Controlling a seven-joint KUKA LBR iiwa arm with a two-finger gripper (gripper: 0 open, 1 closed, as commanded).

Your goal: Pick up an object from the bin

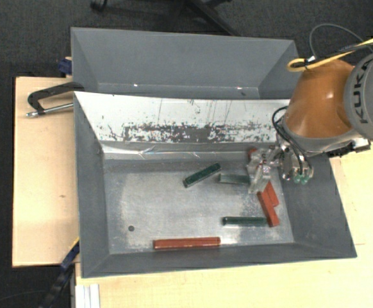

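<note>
The hand (261, 172) hangs low at the bin's (174, 63) right, just above a red bar (269, 205), likely lining up a pick. Its grip cannot be told.

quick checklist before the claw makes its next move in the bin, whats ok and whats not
1. Claw over a thing: the claw hangs at the upper end of the orange-red bar on the bin's right side. ok
2. Room at that bar's lower end: the dark green bar lies right against it or nearly so. cannot tell
3. Room left of the claw: the grey-green bar lies close beside it. not ok
4. Room to the right wall: the orange-red bar lies near its foot. cannot tell
5. Other things out of the way: the tilted green bar and the long red-brown bar lie apart. ok
</note>
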